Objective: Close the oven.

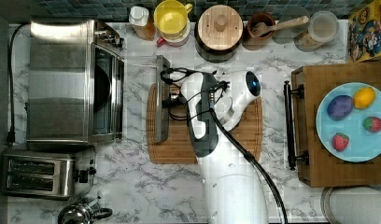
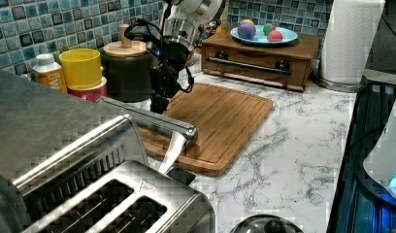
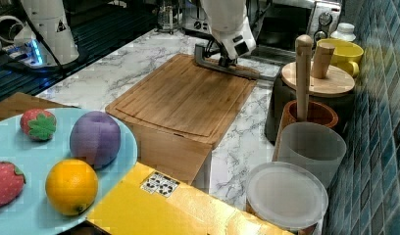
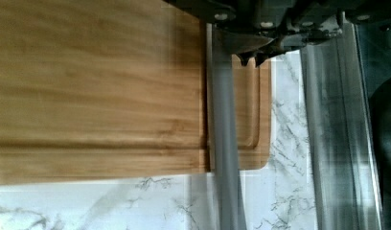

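The oven (image 1: 62,84) stands at the top view's left, a steel box with a dark interior, and its glass door hangs partly open at a tilt. The door's steel bar handle (image 1: 161,100) rests over the left edge of a wooden cutting board (image 1: 235,140). My gripper (image 1: 172,99) sits right at that handle, on the board side. In the left view the gripper (image 2: 159,104) points down onto the middle of the handle (image 2: 152,121). The wrist view shows the gripper (image 4: 250,58) shut, fingertips together just beside the handle (image 4: 224,143).
A two-slot toaster (image 1: 39,172) sits beside the oven, with a kettle lid (image 1: 79,213) near it. Jars, a yellow cup (image 1: 172,18) and a wooden-lidded pot (image 1: 220,25) line the back wall. A wooden drawer box (image 1: 319,163) carries a blue plate (image 1: 361,149) of toy fruit.
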